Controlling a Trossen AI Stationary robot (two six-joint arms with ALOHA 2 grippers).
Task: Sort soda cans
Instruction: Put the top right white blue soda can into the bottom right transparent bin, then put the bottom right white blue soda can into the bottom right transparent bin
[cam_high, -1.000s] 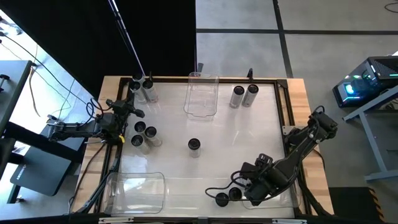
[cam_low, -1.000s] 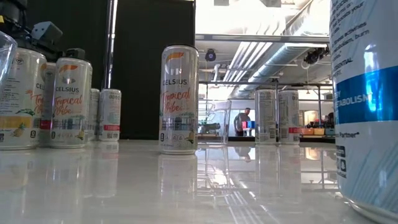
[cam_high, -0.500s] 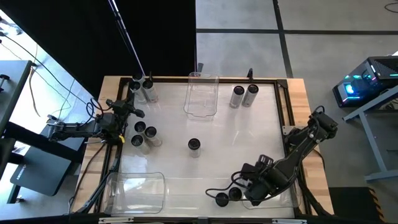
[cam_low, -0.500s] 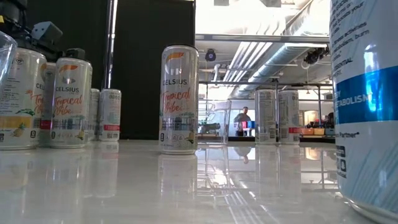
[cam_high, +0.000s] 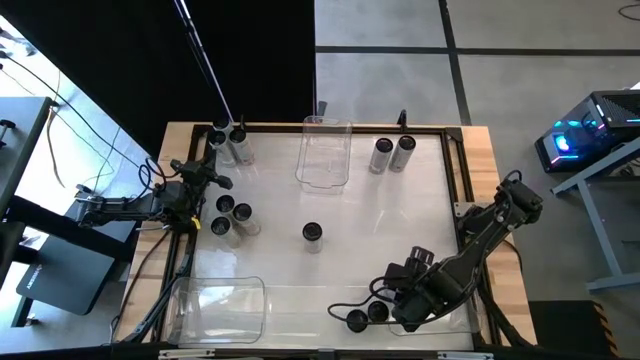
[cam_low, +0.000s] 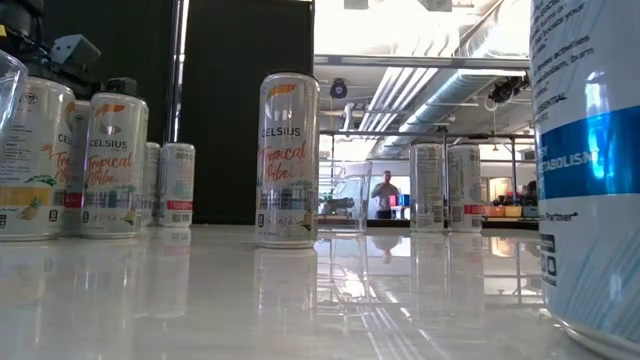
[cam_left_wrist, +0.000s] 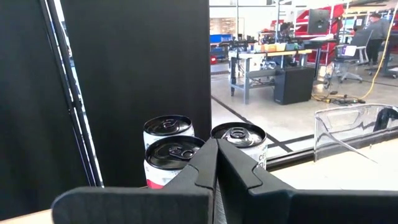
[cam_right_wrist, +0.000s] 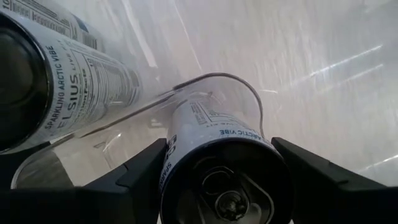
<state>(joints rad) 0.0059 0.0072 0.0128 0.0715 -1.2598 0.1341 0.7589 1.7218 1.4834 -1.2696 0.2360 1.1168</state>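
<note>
Soda cans stand upright on the white table: three at the far left corner (cam_high: 228, 137), three mid-left (cam_high: 230, 214), one in the middle (cam_high: 313, 232) and two far right (cam_high: 394, 146). Two more (cam_high: 356, 320) stand just left of the clear bin at the near right (cam_high: 455, 322). My right gripper (cam_high: 386, 304) is down in that bin, around the can (cam_high: 378, 312) there. My left gripper (cam_high: 222, 181) hangs shut at the left edge. In its wrist view the shut fingers (cam_left_wrist: 217, 163) point at the far-left cans (cam_left_wrist: 175, 152) without touching them. My right gripper (cam_right_wrist: 227, 171) has a can between its two fingers, which lie on opposite sides of the can's upper wall (cam_right_wrist: 177, 155) just below the dark top. The fingers (cam_right_wrist: 146, 168) come from above, slanting down. The can stands upright inside the clear bin, next to the two cans outside it.
A clear bin stands at the far middle (cam_high: 323, 150) and another at the near left (cam_high: 220, 305). The table has a raised wooden rim (cam_high: 300, 125). Free white surface lies between the middle can and the far right pair. A person shows far off in the room (cam_low: 385, 195).
</note>
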